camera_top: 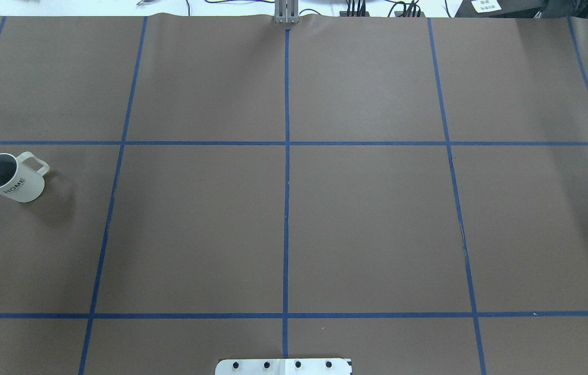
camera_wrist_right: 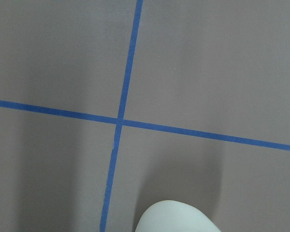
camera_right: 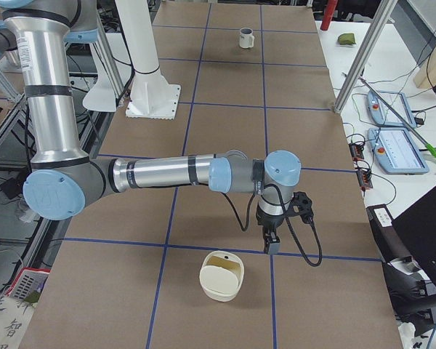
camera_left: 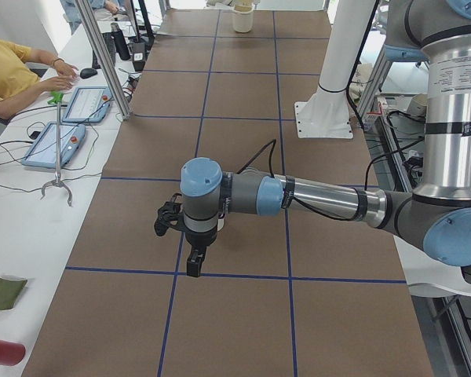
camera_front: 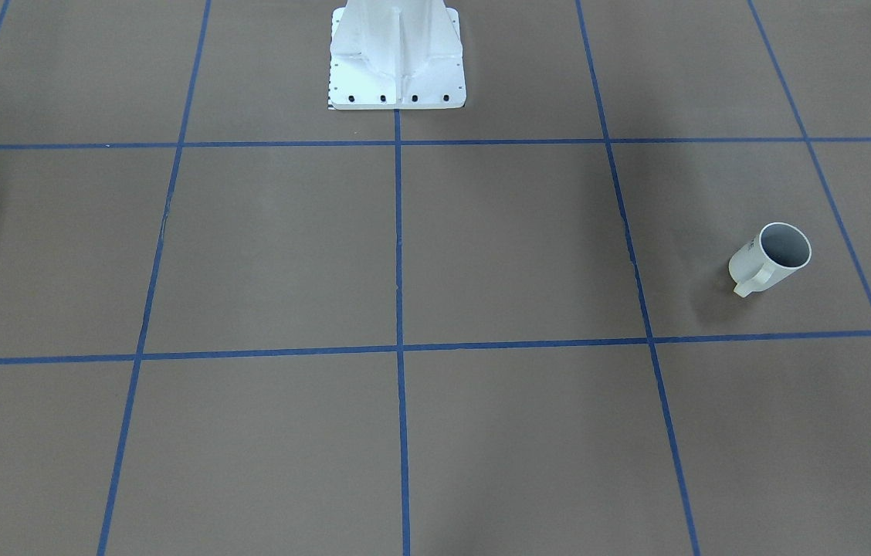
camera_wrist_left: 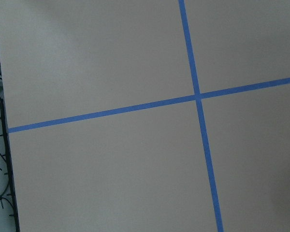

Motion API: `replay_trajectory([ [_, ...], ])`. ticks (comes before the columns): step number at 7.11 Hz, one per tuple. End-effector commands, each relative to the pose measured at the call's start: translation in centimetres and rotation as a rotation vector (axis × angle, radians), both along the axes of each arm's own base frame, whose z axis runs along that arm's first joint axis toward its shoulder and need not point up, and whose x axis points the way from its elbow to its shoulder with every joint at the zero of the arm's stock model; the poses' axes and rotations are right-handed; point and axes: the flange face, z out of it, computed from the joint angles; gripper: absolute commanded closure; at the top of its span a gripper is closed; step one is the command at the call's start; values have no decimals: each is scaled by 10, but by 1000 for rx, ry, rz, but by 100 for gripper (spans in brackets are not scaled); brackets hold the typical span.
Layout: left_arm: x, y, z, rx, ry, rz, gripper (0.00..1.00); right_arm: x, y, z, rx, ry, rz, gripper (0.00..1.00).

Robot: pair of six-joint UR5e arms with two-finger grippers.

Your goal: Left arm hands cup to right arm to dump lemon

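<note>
Matte brown table [camera_top: 367,224], blue tape grid [camera_top: 286,208]. Smooth silver tubular left arm [camera_left: 322,198] and right arm [camera_right: 163,173] reach across it. You can't tell whether left gripper [camera_left: 194,267] or right gripper [camera_right: 270,246] is parted or closed. Smooth white cup [camera_top: 10,177] stands upright, overhead frame's middle left.

You see a white smooth cup [camera_top: 19,186] lettered dark "HOME", grey inside, on a brown worktop [camera_top: 367,219] gridded with blue tape [camera_top: 286,208].
</note>
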Motion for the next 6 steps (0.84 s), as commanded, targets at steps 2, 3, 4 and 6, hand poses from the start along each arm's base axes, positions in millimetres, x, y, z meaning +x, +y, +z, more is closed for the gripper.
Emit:
replay_trajectory([
  [2, 5, 1, 21, -50, 64, -4, 0, -24, -1, 0, 6, 1, -49, 0],
  [3, 5, 1, 16, -41, 64, -5, 0, -30, -2, 0, 6, 2, -62, 0],
  [4, 5, 1, 16, -40, 64, -3, 0, -31, -2, 0, 6, 2, -63, 0],
  [6, 6, 4, 20, -45, 64, 2, 0, -31, -1, 0, 6, -4, -65, 0],
])
